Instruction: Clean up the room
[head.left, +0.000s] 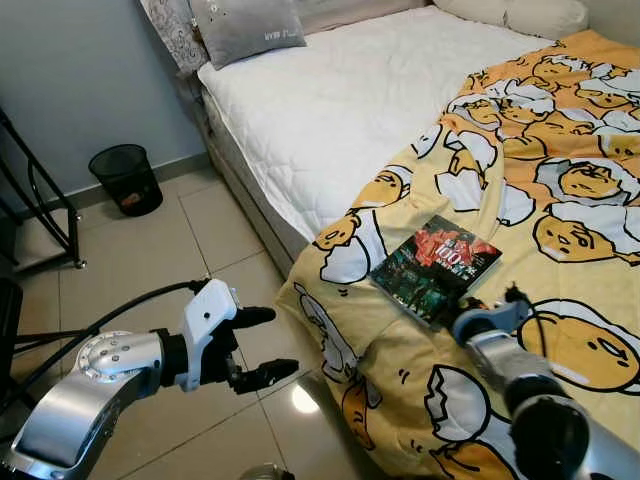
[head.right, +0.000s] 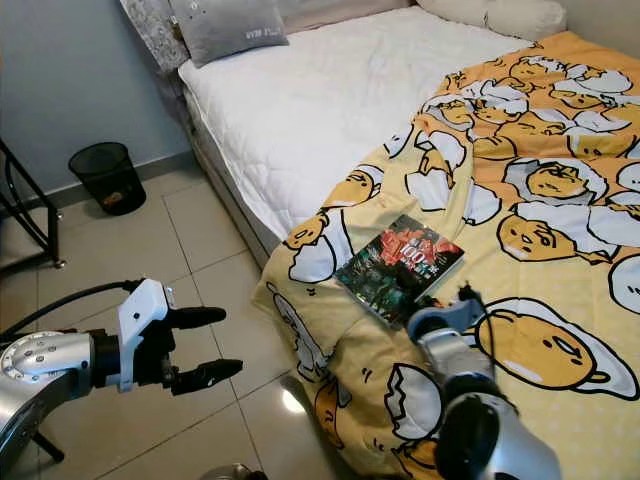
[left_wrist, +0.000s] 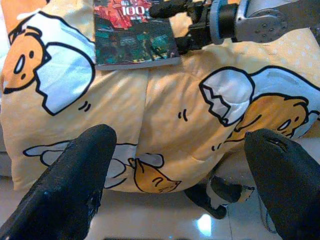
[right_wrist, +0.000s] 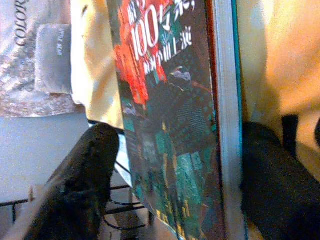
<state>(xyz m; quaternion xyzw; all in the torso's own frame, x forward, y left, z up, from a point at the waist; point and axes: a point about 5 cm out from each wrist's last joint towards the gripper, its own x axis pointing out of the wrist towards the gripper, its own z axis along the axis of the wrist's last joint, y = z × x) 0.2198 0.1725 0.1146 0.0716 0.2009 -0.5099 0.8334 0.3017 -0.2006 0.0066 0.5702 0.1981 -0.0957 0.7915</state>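
A book (head.left: 435, 268) with a dark red and green cover lies flat on the yellow egg-print blanket (head.left: 560, 200), near the bed's foot corner. My right gripper (head.left: 462, 305) is at the book's near edge. In the right wrist view the book (right_wrist: 170, 130) sits between its two open black fingers (right_wrist: 85, 170), one on each side of the cover. My left gripper (head.left: 258, 345) hangs open over the tiled floor beside the bed with nothing in it. Its wrist view looks at the blanket's hanging corner (left_wrist: 165, 130) and the book (left_wrist: 135, 35).
The bed's white mattress (head.left: 340, 100) carries a grey pillow (head.left: 245, 25) at its head. A black mesh wastebasket (head.left: 127, 178) stands by the wall. A black metal rack (head.left: 40, 220) stands at the left. Tiled floor (head.left: 170, 250) lies open between them.
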